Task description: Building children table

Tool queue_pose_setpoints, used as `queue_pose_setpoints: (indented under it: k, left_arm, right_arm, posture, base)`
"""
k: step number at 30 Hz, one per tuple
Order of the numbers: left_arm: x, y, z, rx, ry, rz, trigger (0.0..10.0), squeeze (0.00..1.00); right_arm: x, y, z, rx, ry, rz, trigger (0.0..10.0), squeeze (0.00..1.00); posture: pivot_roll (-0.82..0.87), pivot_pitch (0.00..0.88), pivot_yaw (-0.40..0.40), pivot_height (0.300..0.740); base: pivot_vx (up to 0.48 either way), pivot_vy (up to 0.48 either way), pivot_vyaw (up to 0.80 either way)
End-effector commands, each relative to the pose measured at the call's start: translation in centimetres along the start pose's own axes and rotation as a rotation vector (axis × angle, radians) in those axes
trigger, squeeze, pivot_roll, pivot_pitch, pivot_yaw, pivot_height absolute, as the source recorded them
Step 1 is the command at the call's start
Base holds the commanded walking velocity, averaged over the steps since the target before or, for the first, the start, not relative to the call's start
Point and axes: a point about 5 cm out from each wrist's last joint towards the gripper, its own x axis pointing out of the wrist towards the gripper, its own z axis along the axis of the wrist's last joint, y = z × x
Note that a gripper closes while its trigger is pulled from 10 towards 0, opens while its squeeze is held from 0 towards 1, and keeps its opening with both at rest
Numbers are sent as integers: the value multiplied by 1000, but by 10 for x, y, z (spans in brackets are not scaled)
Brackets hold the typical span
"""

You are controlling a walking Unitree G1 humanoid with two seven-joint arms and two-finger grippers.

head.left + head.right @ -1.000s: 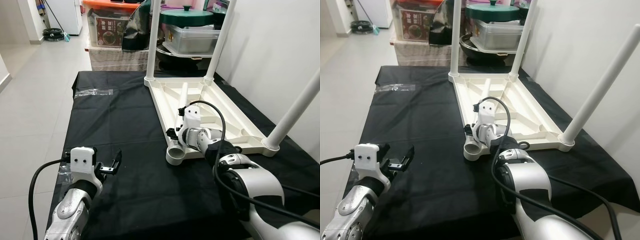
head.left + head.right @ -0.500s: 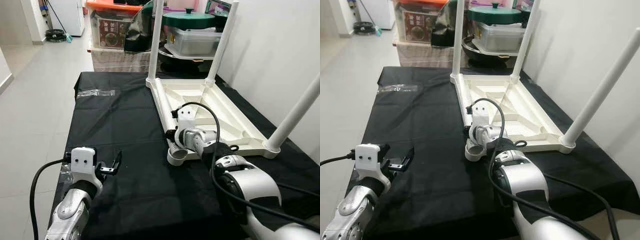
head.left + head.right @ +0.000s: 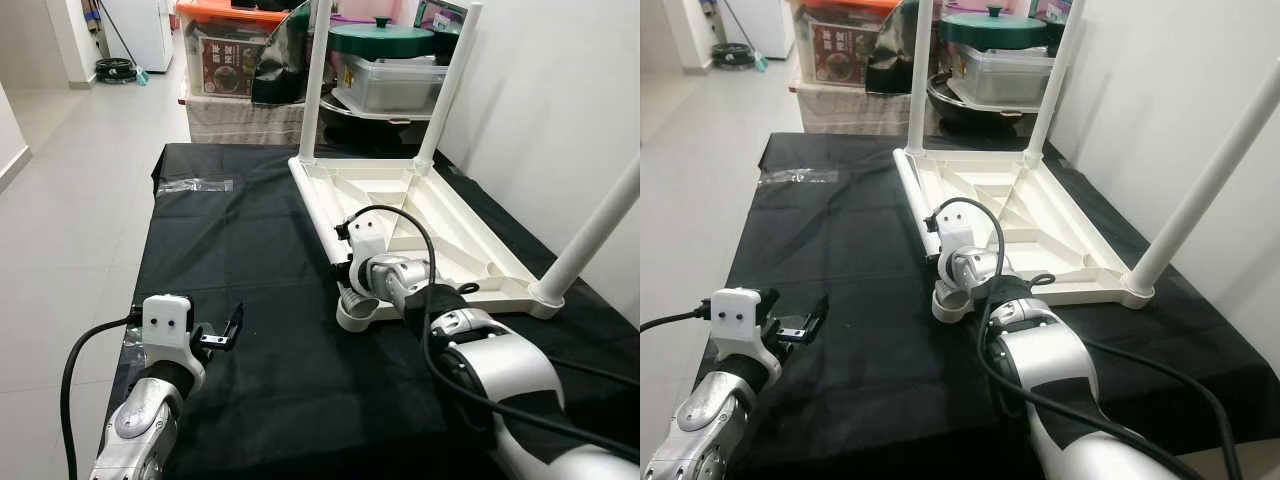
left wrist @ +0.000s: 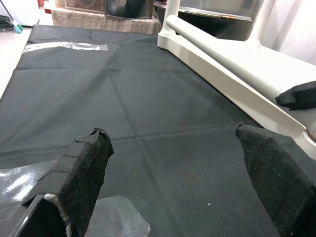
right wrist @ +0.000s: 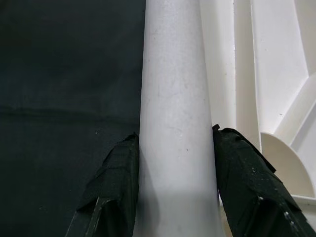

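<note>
Nearest me, at about seven o'clock, the left gripper (image 3: pixel 222 334) hovers just above the black-covered desk (image 3: pixel 250 260), its fingers (image 4: pixel 84 163) spread wide with nothing between them; a scrap of clear plastic wrap (image 4: pixel 113 222) lies right beneath it.

Further in, near the middle of the desk, the right gripper (image 5: pixel 175 168) is pinching the loose white leg (image 5: pixel 177 98), one black pad on each side of the tube. That leg lies flat along the left edge of the upturned white tabletop (image 3: pixel 440 225), with its open end (image 3: pixel 352 312) pointing back toward the robot.

The tabletop lies underside up, stretching toward one o'clock. Three legs already stand in its corners: one (image 3: pixel 590 235) at three o'clock and two (image 3: pixel 318 75) at the far end. So the job looks mostly done; the fourth leg remains to be raised and seated in the empty near corner.

Beyond, at twelve o'clock, storage bins (image 3: pixel 225 50) and covered pots (image 3: pixel 385 40) crowd a cloth-covered table past the desk.
</note>
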Motion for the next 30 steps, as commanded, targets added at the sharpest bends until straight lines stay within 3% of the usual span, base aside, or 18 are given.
queue_pose_setpoints:
  k: [1, 8, 10, 14, 16, 18, 21, 25, 27, 30]
  left_arm:
    - [-1, 0, -3, 4, 10, -2, 10000, 0]
    - [0, 1, -1, 0, 8, -11, 10000, 0]
    - [0, 2, 2, -21, 3, -33, 10000, 0]
    - [0, 2, 5, -46, -1, -55, 10000, 0]
    - [1, 0, 10, -103, -12, -98, 10000, 0]
    - [1, 0, 10, -103, -12, -98, 10000, 0]
    - [-4, -5, 19, -215, -38, -208, 10000, 0]
    - [-6, -1, 26, -253, -62, -231, 10000, 0]
    - [-9, 6, 36, -318, -103, -239, 10000, 0]
    - [-16, 14, 52, -405, -165, -274, 10000, 0]
  right_arm:
    - [-3, 5, 15, 49, -60, 61, 10000, 0]
    - [-10, 19, 40, 95, -154, 184, 10000, 0]
    - [-16, 31, 55, 124, -223, 299, 10000, 0]
    - [-18, 41, 59, 123, -249, 379, 10000, 0]
    - [-19, 49, 58, 112, -265, 463, 10000, 0]
    - [-19, 49, 58, 112, -265, 463, 10000, 0]
    - [-25, 60, 59, 121, -307, 635, 10000, 0]
    - [-32, 67, 57, 72, -341, 764, 10000, 0]
    - [-38, 67, 55, 38, -365, 858, 10000, 0]
    - [-44, 54, 51, -19, -405, 930, 10000, 0]
  posture:
    - [65, 0, -139, 740]
    - [70, 0, -132, 740]
    - [68, 0, -123, 740]
    - [70, 0, -118, 740]
    - [72, 0, -115, 740]
    - [72, 0, -115, 740]
    - [73, 0, -111, 740]
    - [78, 0, -110, 740]
    - [80, 0, -110, 740]
    - [86, 0, -113, 740]
  base:
    - [0, 0, 0]
    - [0, 0, 0]
    - [0, 0, 0]
    - [0, 0, 0]
    - [0, 0, 0]
    - [0, 0, 0]
    - [0, 0, 0]
    - [0, 0, 0]
    - [0, 0, 0]
    - [0, 0, 0]
